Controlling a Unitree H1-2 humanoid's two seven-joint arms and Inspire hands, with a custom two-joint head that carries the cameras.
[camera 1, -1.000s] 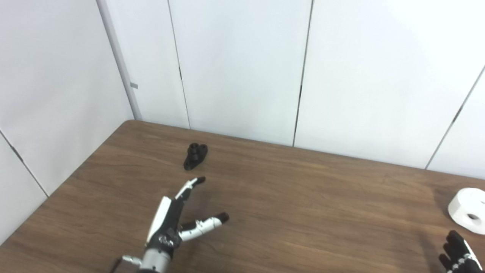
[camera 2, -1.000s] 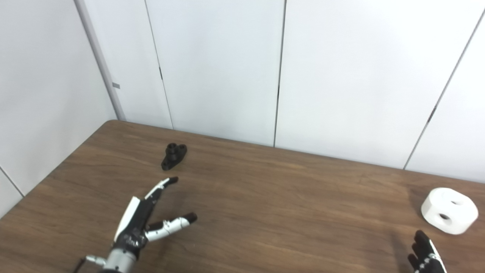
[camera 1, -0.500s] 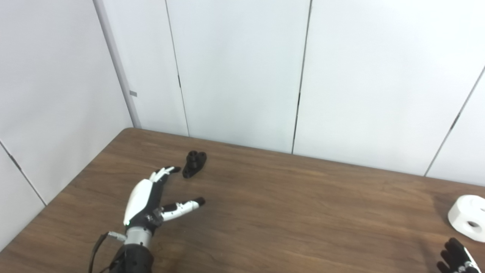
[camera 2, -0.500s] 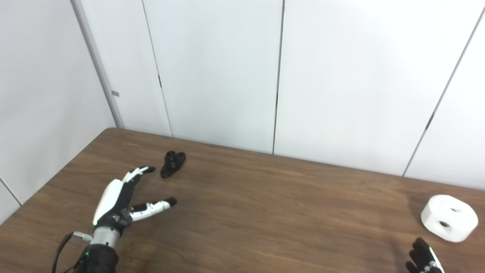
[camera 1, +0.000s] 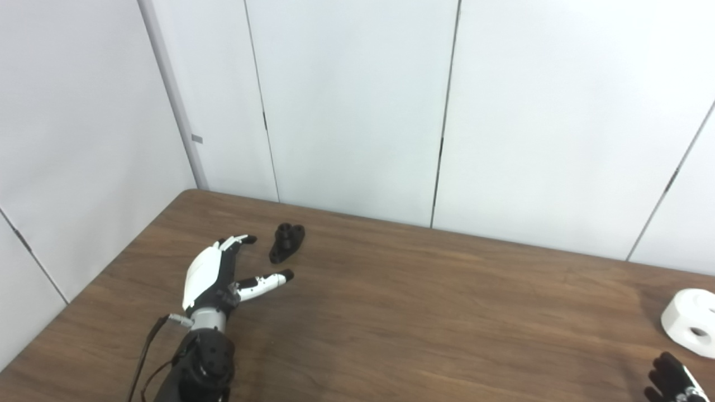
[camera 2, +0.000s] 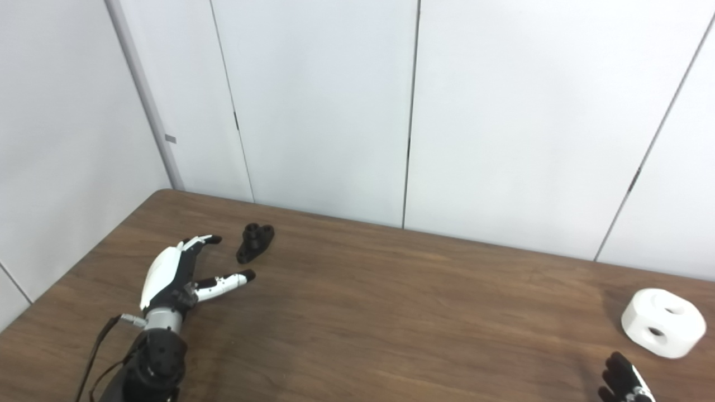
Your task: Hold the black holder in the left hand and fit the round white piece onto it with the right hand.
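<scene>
The small black holder [camera 1: 287, 242] lies on the brown table [camera 1: 424, 312] near its far left corner. My left hand [camera 1: 220, 273] rests open just left of and in front of the holder, fingers [camera 1: 237, 241] pointing past its left side and thumb stretched toward the right below it, touching nothing. The round white piece [camera 2: 662, 322], with holes in its top and side, sits at the table's right end. Only the black fingertips of my right hand [camera 2: 621, 381] show at the bottom right, in front of the white piece.
White wall panels [camera 1: 357, 106] stand close behind the table's far edge and along its left side. A cable [camera 1: 146, 352] runs along my left forearm.
My left hand has moved forward and leftward, coming up beside the black holder with fingers still spread. The camera tilted slightly early on. The right hand's fingertips sank a little lower in the picture.
</scene>
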